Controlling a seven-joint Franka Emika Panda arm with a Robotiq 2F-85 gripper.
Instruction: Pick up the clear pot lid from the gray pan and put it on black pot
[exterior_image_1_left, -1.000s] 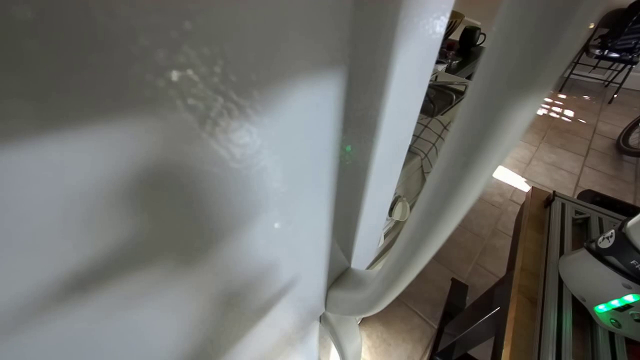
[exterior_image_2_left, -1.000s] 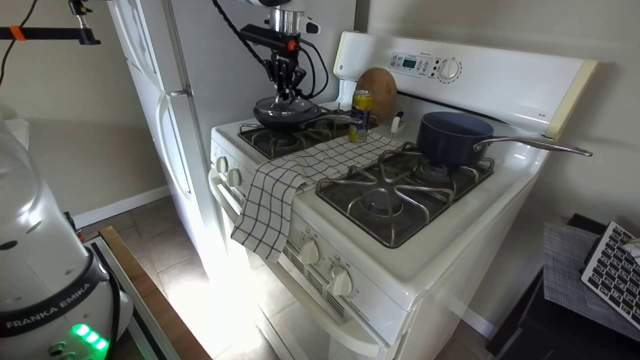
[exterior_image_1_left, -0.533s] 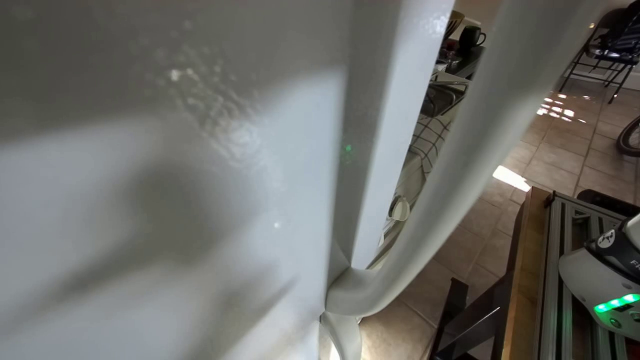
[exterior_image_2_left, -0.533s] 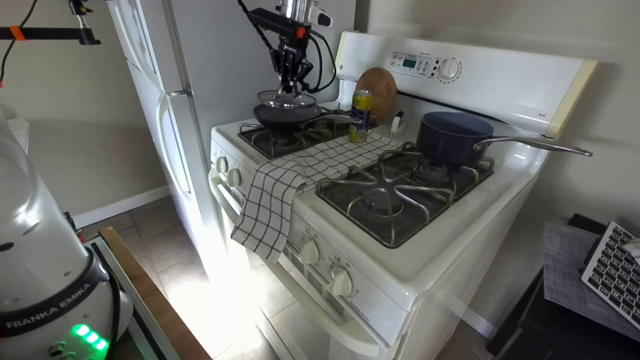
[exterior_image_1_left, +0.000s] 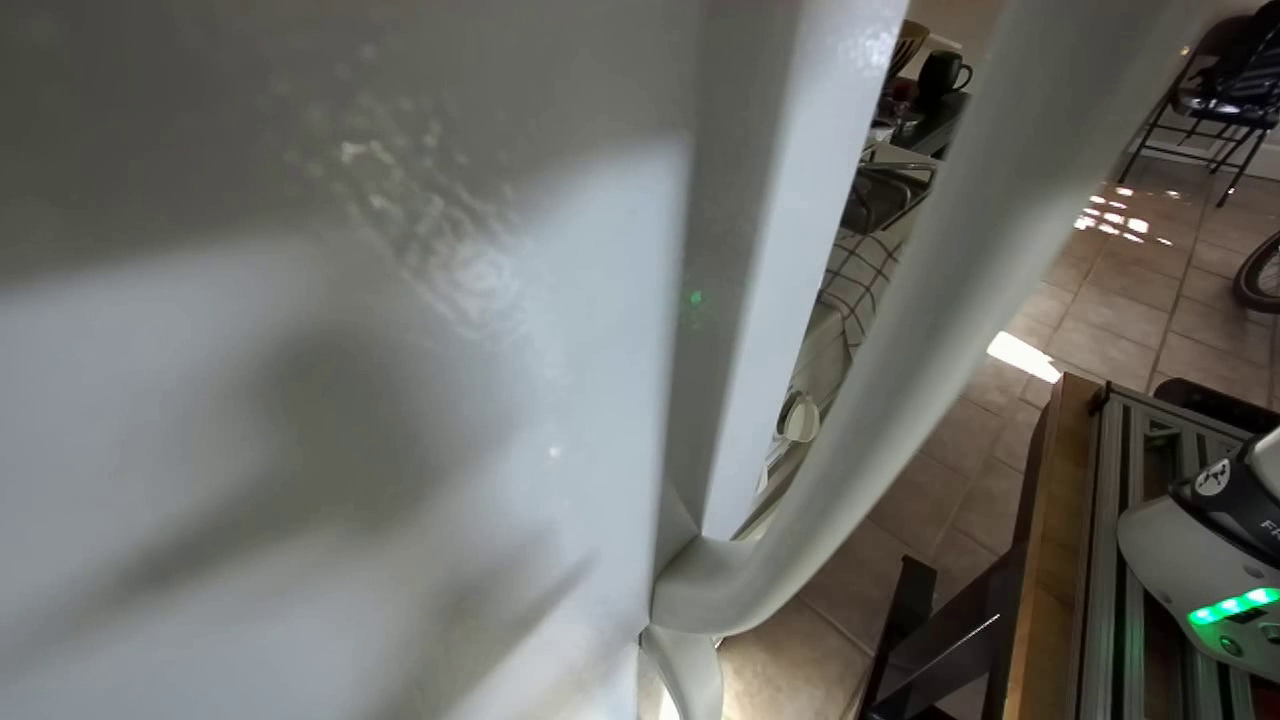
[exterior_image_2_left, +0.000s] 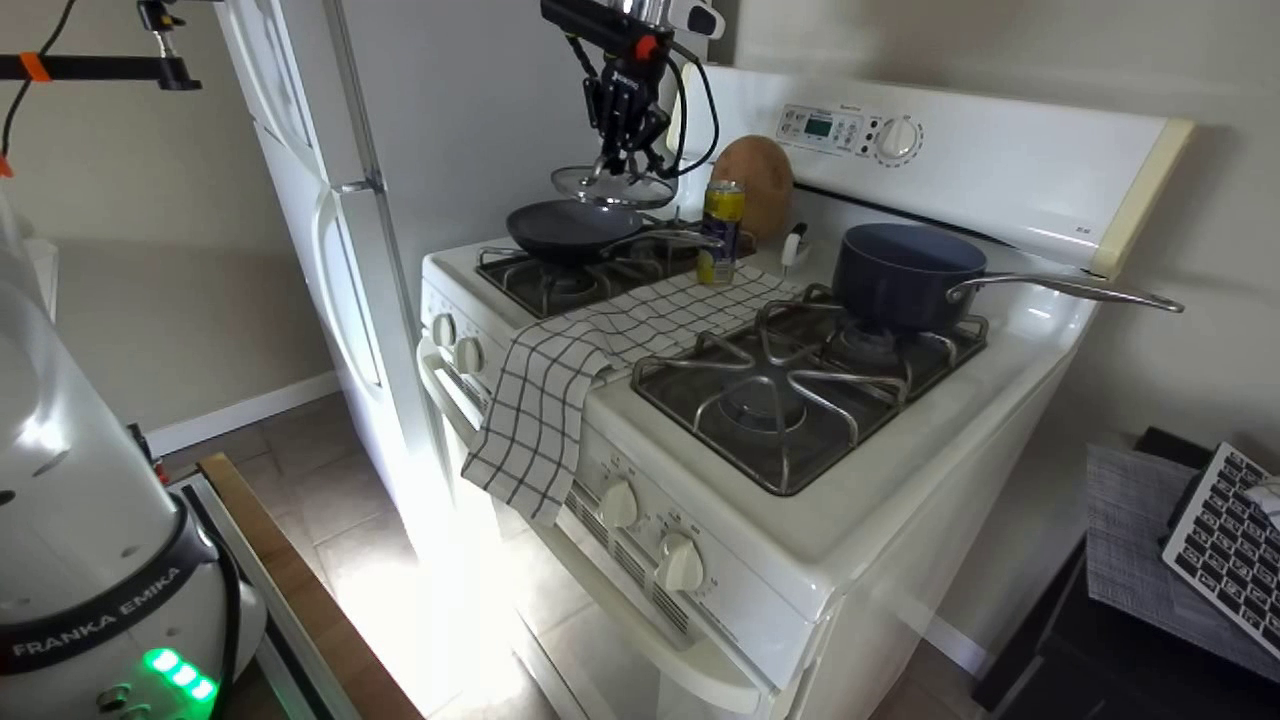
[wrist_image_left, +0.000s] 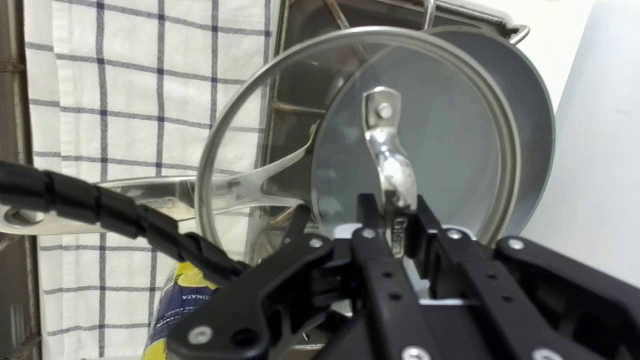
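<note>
Well left of the pan (exterior_image_2_left: 562, 236), from where I stand, is the arm's white base (exterior_image_2_left: 90, 500); behind the pan and to its left rises the fridge (exterior_image_2_left: 470, 130). The pan sits upright on a burner (exterior_image_2_left: 572, 288) of the stove (exterior_image_2_left: 850, 515), the pan's handle (exterior_image_2_left: 680, 237) pointing right. Above the pan, off toward its right side, hangs the clear lid (exterior_image_2_left: 612, 192), apart from the rim and slightly tipped, its right edge the lower one. The gripper (wrist_image_left: 398, 210) is right over the lid, pointing down, its fingers (wrist_image_left: 368, 210) clamped on the lid's handle (wrist_image_left: 394, 165), one on each side of the metal. Down in the wrist view, I can see the pan's gray inside through the glass; the lid covers most of the pan there and juts past the rim over the start of the pan's handle. To the right of the pan a yellow and blue can (exterior_image_2_left: 720, 232) stands on the checked towel (exterior_image_2_left: 560, 400), with a round brown board (exterior_image_2_left: 757, 180) upright behind. Well right of the pan is the dark pot (exterior_image_2_left: 905, 285), upright on another burner, well apart from lid and gripper, its inside in sight and the pot's handle (exterior_image_2_left: 1060, 284) aimed farther right.
</note>
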